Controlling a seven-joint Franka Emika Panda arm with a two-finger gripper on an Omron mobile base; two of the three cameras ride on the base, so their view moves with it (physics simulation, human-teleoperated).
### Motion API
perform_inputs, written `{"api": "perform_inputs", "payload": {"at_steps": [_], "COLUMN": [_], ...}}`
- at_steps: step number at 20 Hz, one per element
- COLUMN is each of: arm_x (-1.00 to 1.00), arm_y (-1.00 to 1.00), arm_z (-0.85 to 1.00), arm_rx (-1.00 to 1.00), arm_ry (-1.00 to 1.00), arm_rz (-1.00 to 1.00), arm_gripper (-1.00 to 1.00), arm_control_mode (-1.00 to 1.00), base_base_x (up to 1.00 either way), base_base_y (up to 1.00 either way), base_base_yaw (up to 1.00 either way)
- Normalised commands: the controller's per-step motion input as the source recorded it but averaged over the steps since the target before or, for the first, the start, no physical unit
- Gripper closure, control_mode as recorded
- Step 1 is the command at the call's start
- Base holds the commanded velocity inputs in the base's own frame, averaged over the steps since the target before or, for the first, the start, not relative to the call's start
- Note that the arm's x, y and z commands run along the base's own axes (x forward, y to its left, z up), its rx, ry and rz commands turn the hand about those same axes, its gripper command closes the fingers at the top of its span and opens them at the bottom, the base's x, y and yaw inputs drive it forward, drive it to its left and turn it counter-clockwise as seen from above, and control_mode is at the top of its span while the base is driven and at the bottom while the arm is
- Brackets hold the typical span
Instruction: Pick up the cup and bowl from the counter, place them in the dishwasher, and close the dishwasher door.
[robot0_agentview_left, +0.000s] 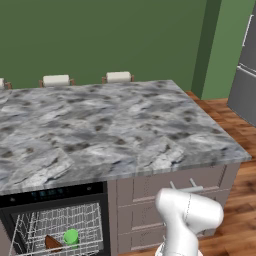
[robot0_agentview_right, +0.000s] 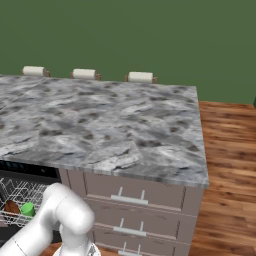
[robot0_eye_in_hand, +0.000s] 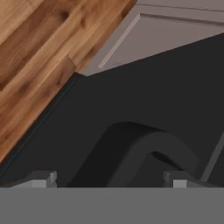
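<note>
Cup (robot0_agentview_left: 71, 236) and bowl (robot0_agentview_left: 52, 243) (touching) on rack (robot0_agentview_left: 60, 220)

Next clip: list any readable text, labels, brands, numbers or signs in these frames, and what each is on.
None can be read.
Dishwasher control strip: small teal marks, too small and blurred to read.
Counter, drawers, cup, bowl and dishwasher door: no lettering visible.

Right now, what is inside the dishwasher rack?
In the dishwasher, the white wire rack holds the green cup and the reddish-brown bowl beside it. The rack's lower part is cut off.
</note>
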Motion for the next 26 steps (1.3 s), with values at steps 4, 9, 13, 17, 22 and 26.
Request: {"api": "perform_inputs", "payload": {"at_steps": [4,9,13,17,22,26], "arm_x": [0.0,0.35,0.59,0.74,0.66,0.63], "arm_y": [0.45,0.01,-0.19,-0.35,-0.32,-0.23], "arm_z": [-0.72,-0.33,-0.23,-0.16,-0.17,-0.18], "arm_rx": [0.0,-0.05,-0.07,-0.06,-0.02,0.0], "arm_ry": [-0.17,-0.15,-0.14,-0.12,-0.12,-0.11], "arm_rz": [0.1,0.03,0.0,0.0,0.0,0.01], "arm_gripper": [-1.0,-1.0,-1.0,-1.0,-1.0,-1.0], "arm_control_mode": [-1.0,-1.0,-1.0,-1.0,-1.0,-1.0], "base_base_x": [0.0,0.0,0.0,0.0,0.0,0.0], "base_base_y": [0.0,0.0,0.0,0.0,0.0,0.0], "base_base_yaw": [0.0,0.0,0.0,0.0,0.0,0.0]}}
